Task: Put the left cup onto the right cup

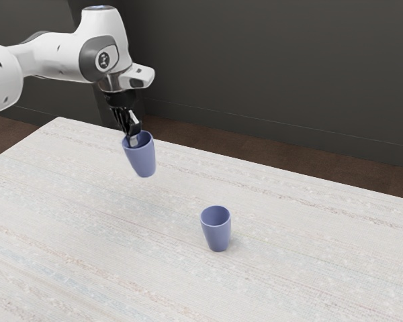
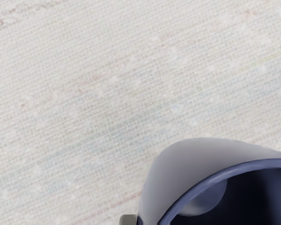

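A blue-violet cup [image 1: 141, 155] hangs in the air above the table, tilted a little, with my gripper [image 1: 131, 131] shut on its rim. The same held cup [image 2: 210, 183] shows large and close under my hand in the wrist view, its dark inside open toward the camera. A second blue-violet cup [image 1: 215, 227] stands upright on the table, lower and toward the exterior view's right of the held one. The two cups are well apart.
The pale woven-textured table [image 1: 67, 235] spreads wide around both cups; its far edge [image 1: 269, 164] runs behind them, with dark floor and a dark wall beyond. Bare table surface [image 2: 84, 93] lies below my hand.
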